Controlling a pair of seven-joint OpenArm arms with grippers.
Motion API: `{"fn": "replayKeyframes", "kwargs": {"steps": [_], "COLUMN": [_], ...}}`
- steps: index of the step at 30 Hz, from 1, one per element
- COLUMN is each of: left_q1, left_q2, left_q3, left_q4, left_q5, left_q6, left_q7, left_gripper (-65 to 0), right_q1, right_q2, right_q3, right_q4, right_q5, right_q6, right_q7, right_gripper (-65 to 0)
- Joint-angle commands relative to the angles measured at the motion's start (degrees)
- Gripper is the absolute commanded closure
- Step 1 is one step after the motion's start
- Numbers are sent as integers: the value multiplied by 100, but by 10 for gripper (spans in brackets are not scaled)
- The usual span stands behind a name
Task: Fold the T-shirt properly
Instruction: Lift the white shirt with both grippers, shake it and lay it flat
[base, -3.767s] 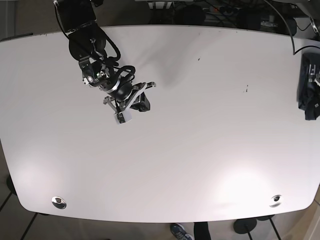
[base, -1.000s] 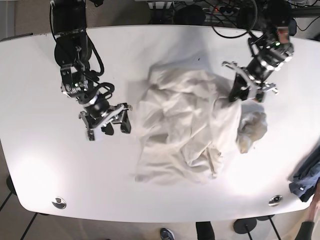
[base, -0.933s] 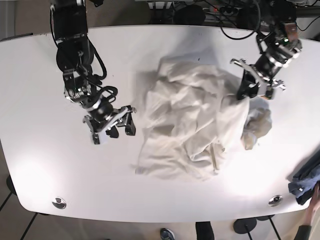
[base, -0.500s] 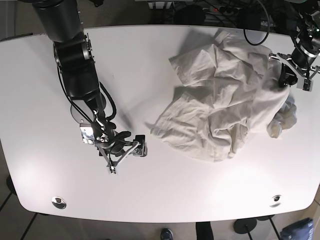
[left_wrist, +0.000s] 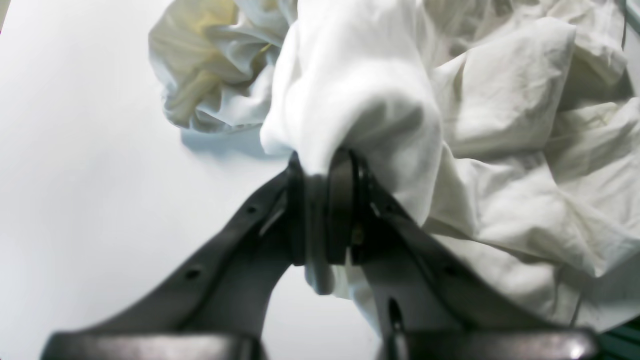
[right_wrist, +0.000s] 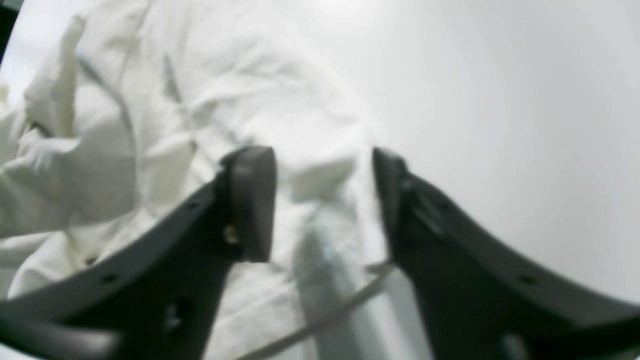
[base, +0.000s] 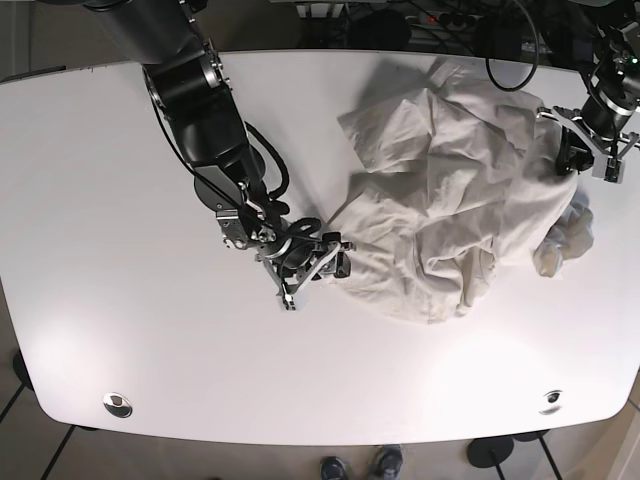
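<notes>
The white T-shirt lies crumpled on the right half of the white table. My left gripper is at the shirt's far right edge, shut on a bunched fold. The left wrist view shows the jaws closed on that fold, with the rest of the shirt spread to the right. My right gripper is open at the shirt's lower left edge. In the right wrist view it straddles a corner of the shirt, its fingers apart.
Two round metal fittings sit near the table's front edge. A person's shoes show below the front edge. Cables and dark gear line the back. A bunched sleeve lies at the right edge.
My right gripper has moved right and reached the shirt's lower left edge. My left gripper, after dragging the shirt to the far right, has held still with the fold in it.
</notes>
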Motion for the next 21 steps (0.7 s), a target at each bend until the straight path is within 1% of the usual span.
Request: {"fn": "replayKeyframes", "kwargs": {"steps": [1, 2, 3, 4, 5, 6, 8, 10, 11, 13, 14, 15, 16, 17, 19, 20, 21], "left_q1": [-11, -11, -11, -11, -11, -11, -11, -20, -134, -521, -890, -1312, -1585, -1849, -2385, -2657, -3000], "left_q2": [-92, -92, -92, -92, -92, -92, -92, -65, 49, 146, 146, 146, 146, 137, 137, 128, 119], "left_q3": [-63, -63, -63, -72, -72, -72, -81, -266, -485, -828, -1057, -1189, -1171, -1101, -828, -608, -169], "left_q4": [106, 106, 106, 106, 106, 106, 115, 142, 203, 317, 309, 309, 309, 309, 309, 300, 300], "left_q5": [-123, -132, -132, -132, -132, -132, -132, -158, -237, -334, -457, -519, -527, -527, -501, -501, -501], "left_q6": [-3, -3, -3, -3, -3, -3, -3, -3, -3, -3, -3, -3, -3, -3, -3, -3, -3], "left_q7": [-124, -124, -124, -124, -124, -124, -124, -107, -54, 640, 1177, 1695, 1968, 2214, 2522, 2601, 2601], "left_gripper": [0, 0, 0, 0, 0, 0, 0, 0, 0, 0, 0, -3, -3, -3, -3, -3, -3], "right_q1": [48, 48, 48, 48, 48, 48, 21, -242, -427, -691, -840, -954, -981, -990, -990, -946, -787], "right_q2": [0, 0, 0, 0, 0, 9, 27, 71, 202, 378, 554, 642, 651, 686, 818, 853, 994], "right_q3": [-6, -6, -6, -6, -6, 3, 21, 29, 29, 38, 152, 346, 531, 750, 1137, 1287, 1445], "right_q4": [-7, 2, 11, 11, 11, 28, 248, 828, 1320, 2103, 2569, 2956, 3184, 3386, 3773, 3931, 4090], "right_q5": [-39, -39, -39, -39, -39, -30, 5, 5, 14, 14, 14, 14, 14, 14, 14, 14, 14], "right_q6": [-56, -56, -56, -56, -56, -56, -56, -73, -108, -126, -223, -381, -416, -425, -425, -425, -425], "right_q7": [-307, -307, -307, -307, -307, -307, -307, -298, -307, -333, -351, -491, -597, -738, -992, -1072, -1186], "right_gripper": [-197, -163, -116, -48, -8, -27, -16, -17, -17, -17, -17, -17, -17, -17, -17, -17, -17]}}
